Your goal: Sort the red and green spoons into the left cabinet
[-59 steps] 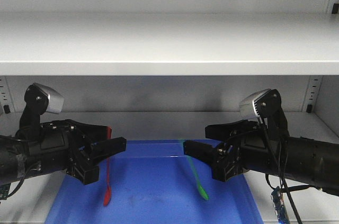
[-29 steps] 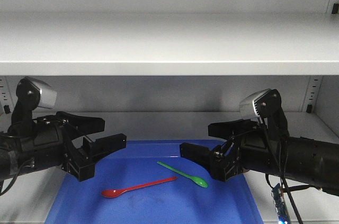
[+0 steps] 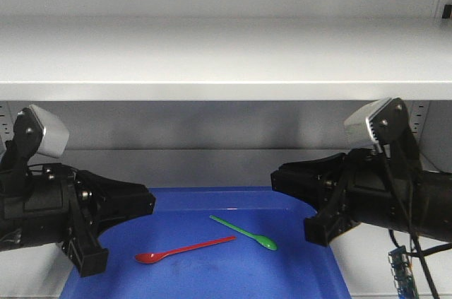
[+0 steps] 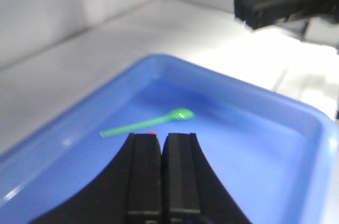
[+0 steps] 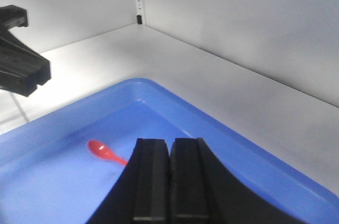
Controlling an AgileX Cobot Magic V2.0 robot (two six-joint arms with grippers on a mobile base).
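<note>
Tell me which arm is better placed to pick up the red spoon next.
Left, probably. The red spoon lies on the left gripper's side of the tray; the green spoon lies nearer the right gripper. Both grippers are shut and empty.

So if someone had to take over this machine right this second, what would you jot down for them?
Left gripper: shut, empty, hanging above the tray's left side.
Right gripper: shut, empty, above the tray's right side.
Red spoon and green spoon both lie flat in the blue tray, handle tips close together; I cannot tell if they touch.
The tray sits on a shelf of the grey cabinet.
Done: both spoons are in the tray on that shelf.
Left: apparently only drawing the arms clear.
</note>
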